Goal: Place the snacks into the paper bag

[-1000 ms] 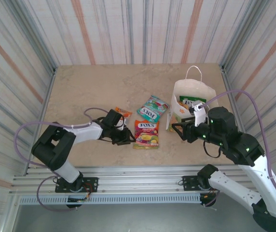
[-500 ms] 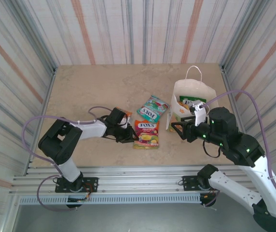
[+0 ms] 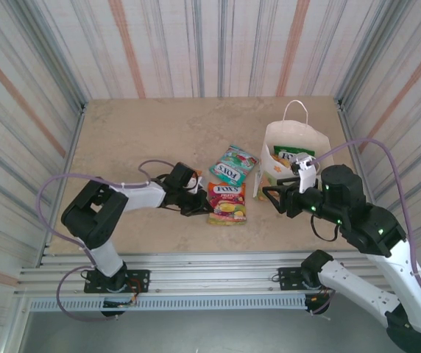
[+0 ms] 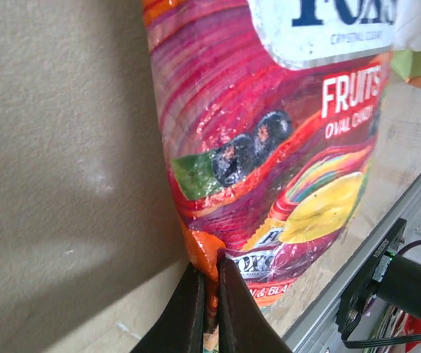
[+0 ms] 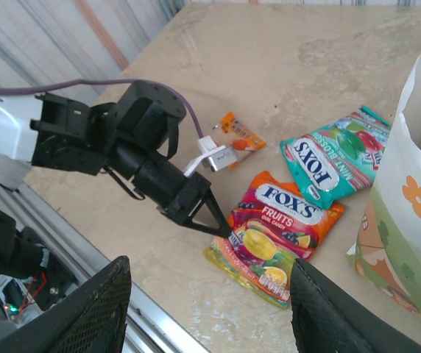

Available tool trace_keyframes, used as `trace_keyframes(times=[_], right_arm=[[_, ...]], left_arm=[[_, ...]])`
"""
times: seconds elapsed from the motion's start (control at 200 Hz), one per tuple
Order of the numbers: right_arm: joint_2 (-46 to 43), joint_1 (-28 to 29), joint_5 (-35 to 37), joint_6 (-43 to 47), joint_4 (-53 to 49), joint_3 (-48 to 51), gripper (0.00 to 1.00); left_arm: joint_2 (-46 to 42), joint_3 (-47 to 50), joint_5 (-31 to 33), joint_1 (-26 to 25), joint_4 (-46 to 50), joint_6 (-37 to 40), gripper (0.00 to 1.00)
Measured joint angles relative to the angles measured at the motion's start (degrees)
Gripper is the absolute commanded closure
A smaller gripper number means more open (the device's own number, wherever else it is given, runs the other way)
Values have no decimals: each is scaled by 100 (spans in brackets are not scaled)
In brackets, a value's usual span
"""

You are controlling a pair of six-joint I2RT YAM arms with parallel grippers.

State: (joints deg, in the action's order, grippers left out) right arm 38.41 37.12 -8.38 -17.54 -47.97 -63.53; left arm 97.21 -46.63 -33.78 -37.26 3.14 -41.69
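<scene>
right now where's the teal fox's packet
In the top external view the teal packet lies flat near the middle, just left of the paper bag and just beyond the fruits packet.

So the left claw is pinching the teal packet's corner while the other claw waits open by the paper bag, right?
Not the teal one: the left gripper pinches the orange-purple Fruits packet, as the left wrist view shows. Rest stands.
</scene>
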Motion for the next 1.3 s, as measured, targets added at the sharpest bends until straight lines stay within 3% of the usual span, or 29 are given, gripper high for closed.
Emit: trace_keyframes(times=[0.341,0.792,1.072,1.298], right_arm=[[-7,0,4,52,28,0,42],[282,4,-35,616,269,-11,40],[601,4,-155,975,597,-22,39],[857,4,-503,1429,789,-35,38]], left_arm=[[-1211,-382,590,0,1333,1143,100],[-1596,-2269,1899,-17,4172,4225,100],[-1926,-2914,2599,-33,5031,5696,100],[-2138,-3456,2636,-33,5462,6675,100]])
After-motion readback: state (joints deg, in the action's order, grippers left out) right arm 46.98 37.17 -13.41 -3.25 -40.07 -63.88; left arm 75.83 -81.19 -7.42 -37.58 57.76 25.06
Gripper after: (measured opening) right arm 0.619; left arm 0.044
